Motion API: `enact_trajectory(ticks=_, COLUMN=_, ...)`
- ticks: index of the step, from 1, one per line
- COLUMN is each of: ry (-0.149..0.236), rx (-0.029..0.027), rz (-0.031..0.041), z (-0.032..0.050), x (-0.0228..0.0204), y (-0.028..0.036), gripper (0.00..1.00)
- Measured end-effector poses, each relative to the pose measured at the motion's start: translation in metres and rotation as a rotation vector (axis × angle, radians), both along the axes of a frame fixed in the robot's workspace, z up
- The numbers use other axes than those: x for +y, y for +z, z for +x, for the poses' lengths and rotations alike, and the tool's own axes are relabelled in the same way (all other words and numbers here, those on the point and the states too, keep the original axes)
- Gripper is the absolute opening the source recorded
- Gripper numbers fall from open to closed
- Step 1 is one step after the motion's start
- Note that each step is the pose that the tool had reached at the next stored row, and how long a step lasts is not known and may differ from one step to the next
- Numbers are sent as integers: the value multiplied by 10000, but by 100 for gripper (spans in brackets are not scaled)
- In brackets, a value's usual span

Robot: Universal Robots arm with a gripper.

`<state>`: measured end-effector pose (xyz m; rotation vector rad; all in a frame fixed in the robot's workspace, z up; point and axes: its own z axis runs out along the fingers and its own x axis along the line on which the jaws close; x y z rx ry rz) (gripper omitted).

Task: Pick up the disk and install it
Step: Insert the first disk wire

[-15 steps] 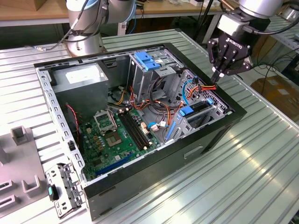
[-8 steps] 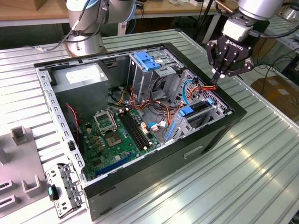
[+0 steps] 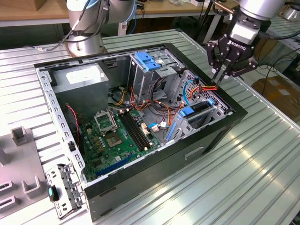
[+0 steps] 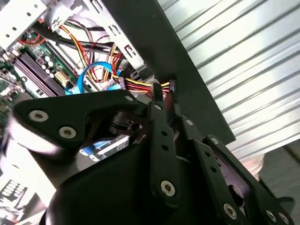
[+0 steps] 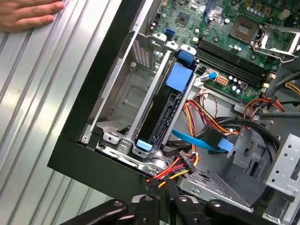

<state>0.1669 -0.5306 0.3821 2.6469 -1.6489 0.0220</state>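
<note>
The disk (image 5: 161, 112) stands on edge in a slot of the lower drive cage, with its blue bracket tab (image 5: 180, 77) on the end facing the motherboard. In the exterior view the disk (image 3: 197, 111) sits in that cage at the case's right corner. My gripper (image 3: 218, 77) hangs just above the case's right rim, its fingers together. In both wrist views the gripper (image 5: 161, 185) (image 4: 164, 91) has its tips at the red and yellow power wires (image 5: 180, 166) beside the disk's end. I cannot tell whether the tips pinch a wire.
The open black computer case (image 3: 154, 173) lies on a ribbed metal table. A blue caddy (image 3: 147, 61) tops the grey upper cage. The motherboard (image 3: 112, 136) covers part of the floor. A person's hand (image 5: 28, 14) rests on the table outside the case. Grey fixtures (image 3: 18, 136) stand at the exterior view's left.
</note>
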Motion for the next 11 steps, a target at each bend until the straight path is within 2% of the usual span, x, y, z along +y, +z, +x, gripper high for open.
enact_trajectory(ticks=1, ry=250, rx=0, rz=-1, z=0, x=0, y=-2, gripper=24)
enact_trajectory(ticks=2, ry=463, rx=0, rz=-2, z=0, x=0, y=-3, gripper=24)
enact_trajectory(ticks=3, ry=926, rx=0, rz=0, z=1, x=0, y=-9, gripper=25)
enact_trajectory(ticks=4, ry=1210, rx=0, rz=1, z=4, x=-1, y=-15, gripper=31)
enact_trajectory(ticks=10, ry=2106, rx=0, rz=1, z=24, x=0, y=-33, gripper=31)
enact_trajectory(ticks=11, ry=2178, rx=1, rz=1, z=28, x=-14, y=-37, gripper=31)
